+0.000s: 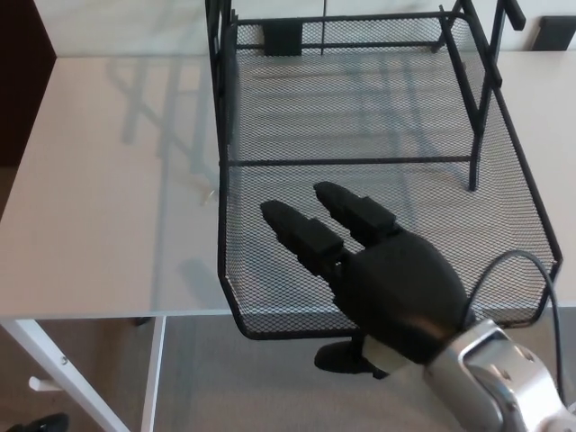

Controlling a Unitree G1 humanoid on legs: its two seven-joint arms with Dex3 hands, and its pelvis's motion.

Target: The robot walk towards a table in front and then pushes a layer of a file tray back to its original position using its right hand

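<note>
A black wire-mesh file tray [360, 108] stands on the white table [117, 180]. Its lowest layer [243, 297] is slid out toward me, its front rim hanging past the table's near edge. My right hand [378, 279] comes in from the lower right and lies over the front of that layer. Its two fingers [306, 236] stretch flat above the mesh, pointing up-left, and the thumb [340, 357] sits below the front rim. Nothing is held in it. Only a fingertip of my left hand shows, at the bottom left corner.
The tray's black frame posts [477, 117] rise at the back and right. Bare white tabletop extends to the left of the tray. A white table leg [54, 360] and grey floor [225, 378] show below the near edge. Dark objects sit at the far edge [553, 31].
</note>
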